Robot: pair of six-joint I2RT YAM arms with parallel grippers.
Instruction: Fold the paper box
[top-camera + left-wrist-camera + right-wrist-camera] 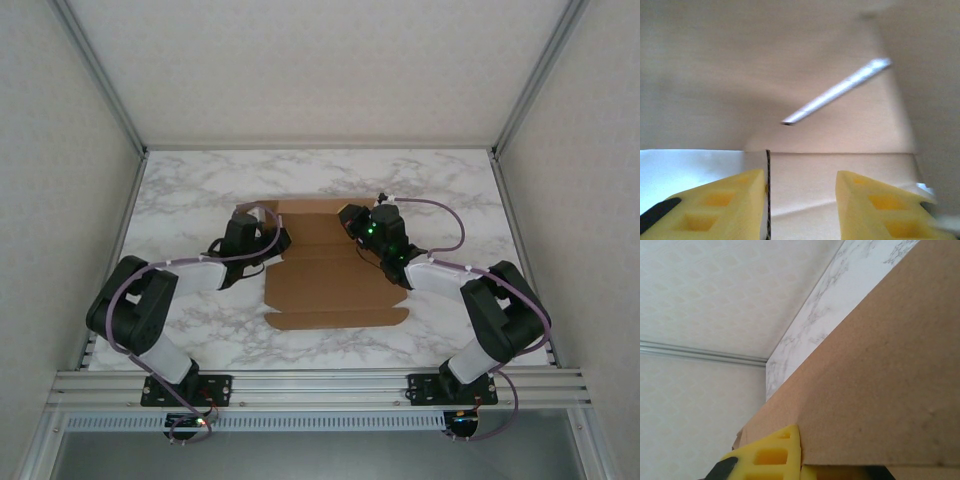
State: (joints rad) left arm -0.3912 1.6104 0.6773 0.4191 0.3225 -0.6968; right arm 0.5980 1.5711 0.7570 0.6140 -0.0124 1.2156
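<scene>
box (335, 270): middle of table (200, 190), mostly a flat sheet, near flap toward the arms
right gripper (358, 222): closed, pinching a far-right panel of the box, which seems lifted
left gripper (800, 200): fingers apart, facing cardboard near a slit (837, 92); nothing visibly clamped
progress: early; no walls standing, tabs and lid still to fold
unclear: left wrist view blurred; thin dark line by its left finger unidentified; box's far corners hidden under the grippers
</scene>
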